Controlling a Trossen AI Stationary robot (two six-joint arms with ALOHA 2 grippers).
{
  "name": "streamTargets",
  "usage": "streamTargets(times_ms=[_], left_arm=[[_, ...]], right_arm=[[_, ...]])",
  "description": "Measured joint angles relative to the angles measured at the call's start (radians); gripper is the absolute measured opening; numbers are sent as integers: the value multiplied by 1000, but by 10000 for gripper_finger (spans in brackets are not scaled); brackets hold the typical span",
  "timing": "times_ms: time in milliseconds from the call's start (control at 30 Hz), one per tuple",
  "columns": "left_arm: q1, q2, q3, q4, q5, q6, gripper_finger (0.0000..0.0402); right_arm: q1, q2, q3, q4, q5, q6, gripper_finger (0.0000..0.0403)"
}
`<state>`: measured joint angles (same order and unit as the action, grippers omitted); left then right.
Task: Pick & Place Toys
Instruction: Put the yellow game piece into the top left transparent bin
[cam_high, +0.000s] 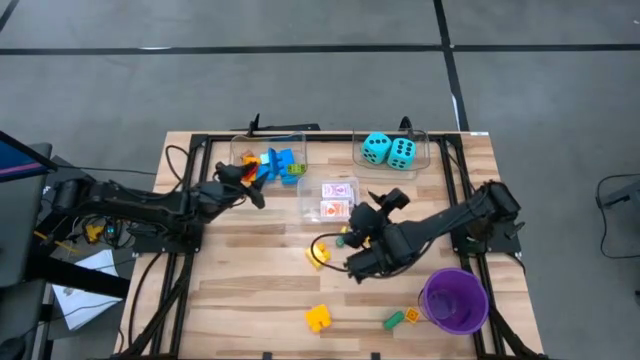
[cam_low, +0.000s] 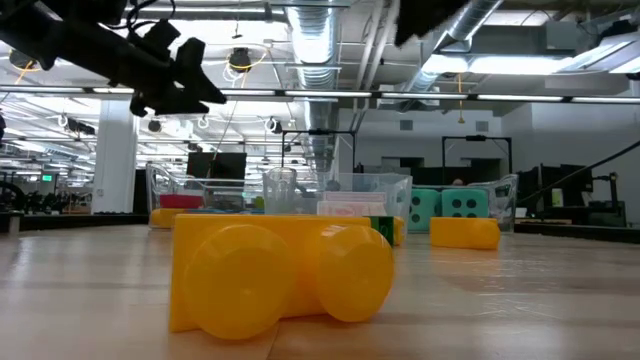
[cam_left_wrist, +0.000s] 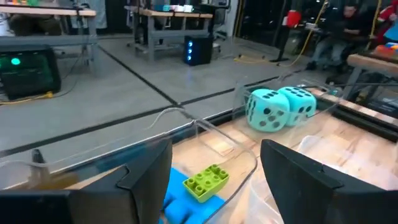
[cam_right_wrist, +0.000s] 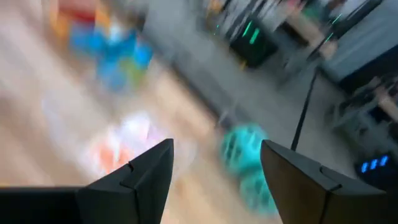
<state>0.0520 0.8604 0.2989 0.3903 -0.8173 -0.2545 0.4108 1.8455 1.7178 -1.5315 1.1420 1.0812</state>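
Wooden slats make up the surface (cam_high: 250, 270), ringed by a dark frame, with grey floor beyond. Loose toys lie on it: a yellow brick (cam_high: 318, 318) near the front edge, a green brick (cam_high: 394, 320) just beside the purple cup (cam_high: 455, 300), and another yellow piece (cam_high: 318, 254) by the right gripper (cam_high: 352, 268). Sorted ones sit in clear bins: coloured bricks (cam_high: 275, 163), card packs (cam_high: 338, 198) and turquoise dice (cam_high: 390, 150).

The left gripper (cam_left_wrist: 214, 180) hovers over the brick bin, jaws spread and empty; the right gripper's jaws are likewise spread with nothing between them.

The bricks look light, rigid and smooth, so they may slip or skid. I judge that pinching the flat side walls, not the studs, is safest.
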Motion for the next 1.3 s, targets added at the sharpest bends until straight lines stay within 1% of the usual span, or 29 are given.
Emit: streamTargets(times_ms=[33, 167, 267, 333, 433, 500, 600, 667, 733, 900, 1033, 1167, 1233, 1300], left_arm=[[-2, -8, 0, 0, 2, 12, 238], [-4, -27, 0, 4, 2, 41, 237], [-2, -36, 0, 18, 3, 51, 237], [-1, -38, 0, 56, 2, 78, 237], [-1, -37, 0, 90, 2, 125, 237], [-1, -38, 0, 117, 3, 145, 237], [-1, -37, 0, 148, 3, 179, 237], [-1, -38, 0, 175, 3, 205, 237], [-1, -37, 0, 200, 3, 228, 237], [-1, -37, 0, 271, 3, 287, 237], [-1, -37, 0, 318, 3, 326, 237], [-1, -37, 0, 349, 3, 350, 237], [0, -37, 0, 365, 4, 360, 237], [0, -37, 0, 374, 4, 361, 237]], right_arm=[[-11, -7, -21, 14, -49, -17, 233], [-92, -16, -129, 77, -167, -61, 233], [-160, -28, -206, 134, -226, -69, 233], [-193, -43, -259, 167, -272, -76, 233], [-234, -75, -350, 321, -347, -152, 233], [-253, -113, -421, 456, -406, -223, 233], [-274, -172, -530, 645, -513, -314, 233], [-279, -212, -593, 733, -575, -342, 233], [-275, -254, -638, 761, -618, -341, 233], [-233, -335, -722, 766, -655, -251, 233], [-180, -348, -779, 831, -703, -244, 233], [-119, -332, -824, 902, -713, -315, 233], [-93, -332, -836, 911, -696, -359, 233], [-74, -328, -842, 964, -677, -392, 233]])
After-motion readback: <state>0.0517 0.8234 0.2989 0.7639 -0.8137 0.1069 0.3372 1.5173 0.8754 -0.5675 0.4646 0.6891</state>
